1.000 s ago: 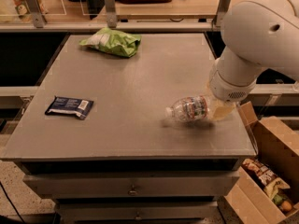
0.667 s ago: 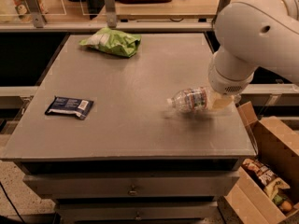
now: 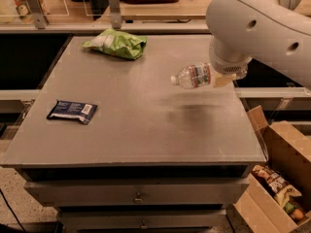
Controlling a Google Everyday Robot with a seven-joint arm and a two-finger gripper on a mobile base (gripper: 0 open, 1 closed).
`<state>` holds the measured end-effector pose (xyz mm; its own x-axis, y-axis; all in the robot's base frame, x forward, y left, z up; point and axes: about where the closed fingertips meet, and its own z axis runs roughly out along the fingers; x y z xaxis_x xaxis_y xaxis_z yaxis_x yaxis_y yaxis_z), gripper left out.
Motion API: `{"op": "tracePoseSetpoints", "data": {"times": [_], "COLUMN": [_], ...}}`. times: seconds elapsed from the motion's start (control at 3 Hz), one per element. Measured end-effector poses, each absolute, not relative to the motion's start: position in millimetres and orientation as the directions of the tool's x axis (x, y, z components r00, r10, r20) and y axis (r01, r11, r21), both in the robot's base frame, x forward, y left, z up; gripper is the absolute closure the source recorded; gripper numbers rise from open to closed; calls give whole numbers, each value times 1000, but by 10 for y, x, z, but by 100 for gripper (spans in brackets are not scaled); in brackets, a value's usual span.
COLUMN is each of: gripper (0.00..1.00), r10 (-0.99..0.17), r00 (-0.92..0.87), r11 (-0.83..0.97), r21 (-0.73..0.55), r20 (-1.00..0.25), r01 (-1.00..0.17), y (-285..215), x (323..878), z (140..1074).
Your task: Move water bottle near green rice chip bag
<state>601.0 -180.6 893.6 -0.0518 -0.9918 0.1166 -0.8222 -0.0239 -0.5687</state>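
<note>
The water bottle (image 3: 192,76) is a small clear ribbed bottle with a white cap and a red, white and blue label. It hangs on its side in the air above the right half of the grey table (image 3: 131,125), cap pointing left, with its shadow on the table below. My gripper (image 3: 217,76) is shut on the bottle's base end, under the big white arm at the upper right. The green rice chip bag (image 3: 116,43) lies at the far left-centre of the table, well to the left of and beyond the bottle.
A flat dark blue packet (image 3: 72,111) with a white label lies near the table's left edge. An open cardboard box (image 3: 274,178) with snacks stands on the floor at the right. A shelf with posts (image 3: 113,6) runs behind the table.
My gripper has lifted the water bottle off the table and carried it up and toward the far side, closer to the green bag. The bag and the blue packet have not moved.
</note>
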Motion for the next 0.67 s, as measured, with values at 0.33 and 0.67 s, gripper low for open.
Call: {"op": "tracePoseSetpoints", "data": {"times": [0.33, 0.67], "gripper": [100, 100], "r10": [-993, -994], "r00": [-46, -53], "r11": [-36, -31], "r21": [-644, -701], "r20": [109, 99], "r01": [-764, -713], "y": [-1746, -1754], "x": [6259, 6570], "z": [9178, 9316]}}
